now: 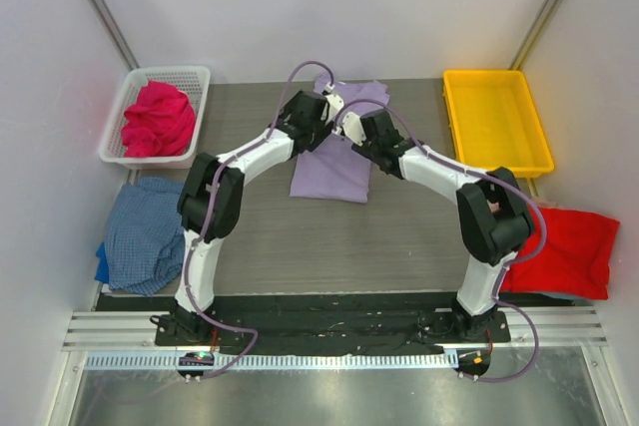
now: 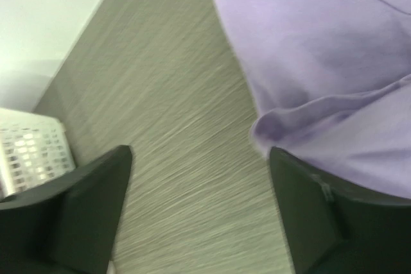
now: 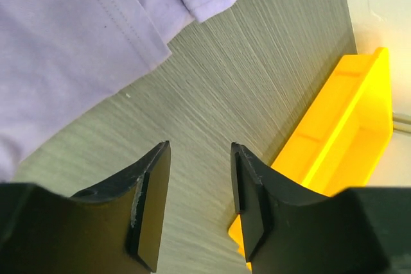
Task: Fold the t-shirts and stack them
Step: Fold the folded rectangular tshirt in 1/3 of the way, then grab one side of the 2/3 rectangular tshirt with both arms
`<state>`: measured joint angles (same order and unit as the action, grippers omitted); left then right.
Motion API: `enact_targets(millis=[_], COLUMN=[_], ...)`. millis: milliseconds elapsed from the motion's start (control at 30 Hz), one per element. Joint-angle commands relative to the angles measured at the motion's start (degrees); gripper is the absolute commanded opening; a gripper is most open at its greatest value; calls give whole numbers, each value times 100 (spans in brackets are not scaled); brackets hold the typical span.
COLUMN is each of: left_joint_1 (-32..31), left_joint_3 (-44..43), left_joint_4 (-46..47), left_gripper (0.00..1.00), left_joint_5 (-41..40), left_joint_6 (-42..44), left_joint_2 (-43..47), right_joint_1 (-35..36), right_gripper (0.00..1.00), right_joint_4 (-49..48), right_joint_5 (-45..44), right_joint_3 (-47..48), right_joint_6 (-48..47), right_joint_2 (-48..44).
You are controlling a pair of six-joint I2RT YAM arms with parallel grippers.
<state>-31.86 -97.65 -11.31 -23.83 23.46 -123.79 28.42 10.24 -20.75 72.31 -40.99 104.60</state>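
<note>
The lavender t-shirt (image 1: 332,175) is lying part-folded at upper centre of the overhead frame, the left gripper (image 2: 199,158) gaping wide and the right gripper (image 3: 200,152) half-open, both empty, likely needing level pinches on matching corners next.

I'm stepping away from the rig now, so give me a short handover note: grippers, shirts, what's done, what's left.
Left gripper: open, empty, at the lavender t-shirt's left edge.
Right gripper: open, empty, on its yellow tray side.
Lavender t-shirt: mid-table, partly folded, it seems.
Pink t-shirt is bunched in the white basket. Blue checked t-shirt and red t-shirt lie loose at the left and right.
Nothing is stacked.
Left: fold all four, then stack them.
</note>
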Motion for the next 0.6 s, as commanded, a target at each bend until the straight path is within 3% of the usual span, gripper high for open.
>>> enact_targets(millis=[0,233,567], left_joint_1=[-14,-14,-14], left_joint_3=[324,1106,2399], left_joint_4=[358,-607,-1110], left_gripper=[100,100,100], left_joint_5=[-174,545,2031], left_joint_6=[9,-403,-536], left_joint_2=[934,1655,2148], right_joint_1=[172,619,1217], right_gripper=[54,76,72], right_joint_4=[83,312,356], right_joint_5=[142,247,247], right_joint_3=[-208,-753,-1184], right_joint_6=[416,768,918], right_joint_2=[-747,-1248,-1108])
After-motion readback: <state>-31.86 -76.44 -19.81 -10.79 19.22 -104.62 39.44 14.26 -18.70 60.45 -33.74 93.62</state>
